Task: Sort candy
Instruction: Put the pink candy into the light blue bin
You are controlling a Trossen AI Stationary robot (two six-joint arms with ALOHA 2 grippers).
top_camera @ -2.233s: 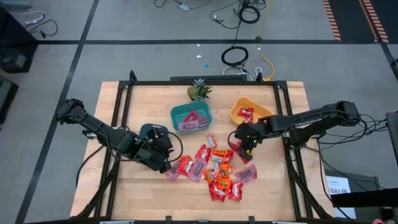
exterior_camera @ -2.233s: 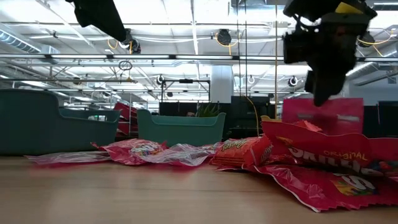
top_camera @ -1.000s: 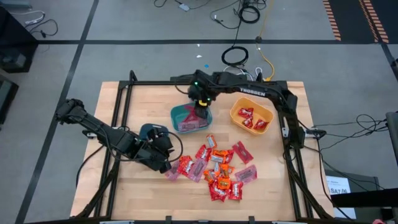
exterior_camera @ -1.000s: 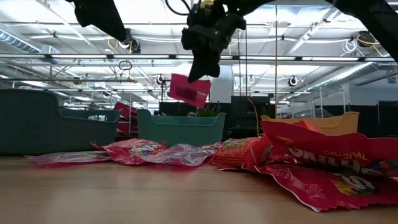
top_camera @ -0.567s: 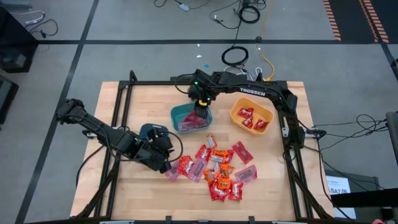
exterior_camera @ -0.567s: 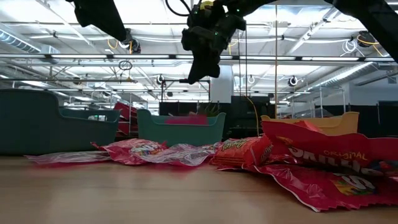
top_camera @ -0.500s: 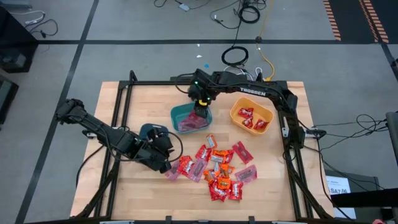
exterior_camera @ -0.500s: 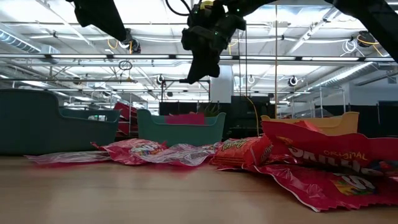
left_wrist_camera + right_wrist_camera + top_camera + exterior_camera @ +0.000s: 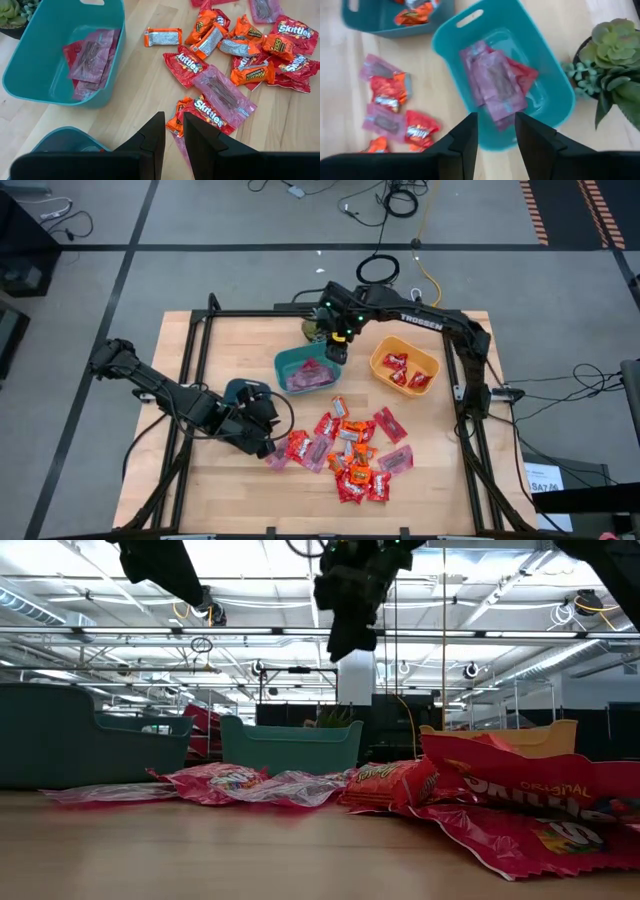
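an indoor robotics lab or workshop hall. the wooden table (image 9: 230,350) sits in a black metal frame (image 9: 330,312) on a grey concrete floor (image 9: 200,220) marked with dark tape lines. loose cables (image 9: 380,270) lie coiled on the floor just beyond the table's far edge. across the table, the room opens into a large hall with bright ceiling light strips (image 9: 250,585), exposed overhead rails and hanging fixtures (image 9: 360,600).
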